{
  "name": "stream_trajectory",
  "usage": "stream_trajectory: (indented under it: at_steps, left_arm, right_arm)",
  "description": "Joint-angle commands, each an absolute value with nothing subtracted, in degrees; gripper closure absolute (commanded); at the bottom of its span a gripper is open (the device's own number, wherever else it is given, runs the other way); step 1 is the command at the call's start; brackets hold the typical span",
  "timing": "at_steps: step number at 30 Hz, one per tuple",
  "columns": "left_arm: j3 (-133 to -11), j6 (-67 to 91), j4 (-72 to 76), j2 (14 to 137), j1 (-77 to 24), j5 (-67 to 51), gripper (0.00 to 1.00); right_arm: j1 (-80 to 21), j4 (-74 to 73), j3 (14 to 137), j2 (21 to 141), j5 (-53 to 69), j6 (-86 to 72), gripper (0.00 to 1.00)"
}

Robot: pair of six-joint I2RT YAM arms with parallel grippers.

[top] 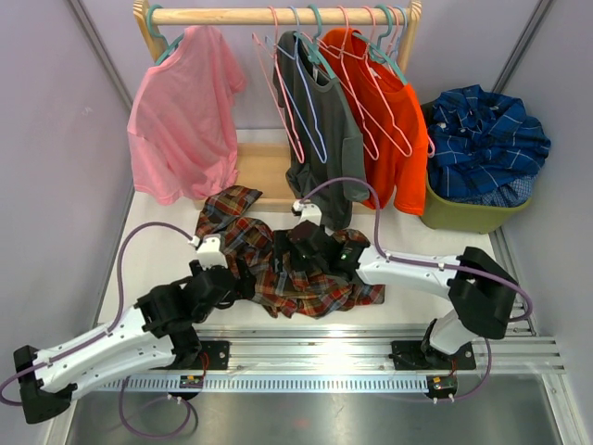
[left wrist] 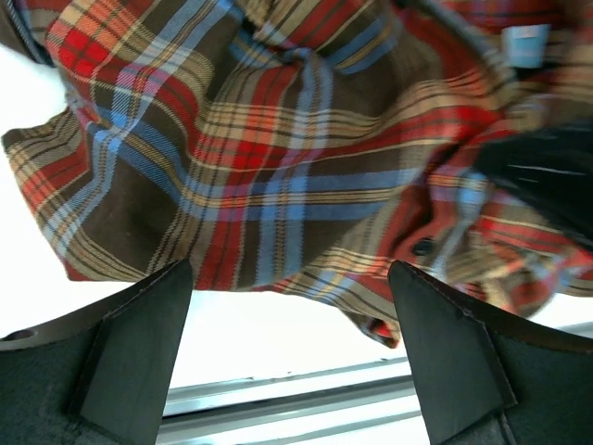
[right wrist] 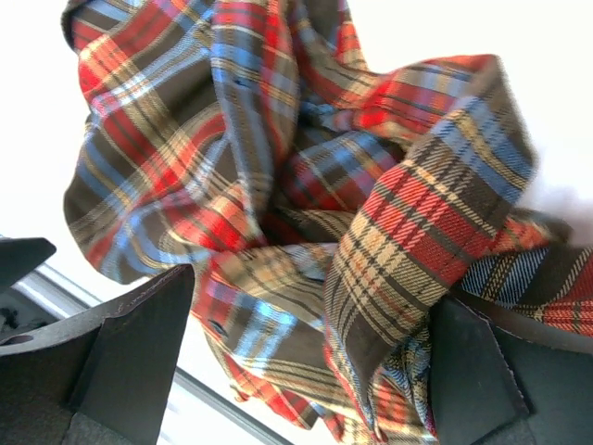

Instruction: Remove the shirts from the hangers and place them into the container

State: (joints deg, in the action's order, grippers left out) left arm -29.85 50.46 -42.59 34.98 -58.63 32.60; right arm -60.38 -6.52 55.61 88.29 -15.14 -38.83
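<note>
Red-brown plaid shirt [top: 278,269] crumpled on the counter [top: 162,255], near centre. At its left edge, left tool [left wrist: 289,273] spread wide, pinching nothing. Over its right side, right tool [right wrist: 315,292] spread too, cloth bunched between. Far right: olive bin [top: 463,215] holding blue plaid shirt [top: 486,139].

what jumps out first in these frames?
The red plaid shirt lies crumpled mid-table, with the left gripper and right gripper open at it. Behind, a pink shirt, grey shirt and orange shirt hang on the rail. At right, a blue plaid shirt is heaped in the olive bin.
</note>
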Motion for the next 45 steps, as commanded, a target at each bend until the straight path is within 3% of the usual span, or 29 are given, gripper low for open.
stream_trajectory:
  at_steps: [1,9,17,28,30,32,34,35,36,45]
  left_arm:
    - [-30.3,50.6,-40.3,29.5,-58.8,31.6,0.1]
    - [-35.2,46.4,-38.7,14.0,-58.8,31.7,0.03]
    - [-36.7,46.0,-40.1,13.2,-58.8,33.8,0.02]
    - [-38.4,45.8,-42.2,12.0,-58.8,36.3,0.02]
    - [-38.6,45.7,-42.4,12.1,-58.8,36.6,0.02]
    - [-38.8,45.6,-42.4,12.1,-58.8,36.6,0.02]
    - [-38.9,45.5,-42.5,12.3,-58.8,36.8,0.02]
    - [-39.0,45.4,-42.5,12.4,-58.8,36.8,0.02]
    - [-39.2,45.4,-42.5,12.6,-58.8,36.9,0.02]
    - [-40.8,44.1,-41.2,15.3,-58.8,36.4,0.03]
  right_arm:
    - [-60.8,-2.9,61.0,91.2,-11.3,-37.1,0.01]
    - [-60.7,-3.4,68.8,100.4,-5.6,-35.5,0.01]
    - [-61.4,-15.8,85.6,118.6,-6.6,-32.8,0.01]
    - [-62.1,-29.9,94.1,131.7,-18.2,-32.1,0.03]
    - [-62.1,-32.3,93.3,131.9,-22.4,-32.1,0.11]
    - [-62.1,-33.1,90.8,131.7,-24.5,-32.2,0.3]
    - [-62.1,-34.6,88.8,130.0,-27.2,-33.1,0.55]
    - [-62.1,-34.7,86.2,129.1,-28.6,-33.6,0.86]
    - [-62.1,-34.8,84.9,127.1,-29.4,-34.6,0.98]
    - [-60.5,-40.7,73.7,111.3,-37.0,-42.2,1.0]
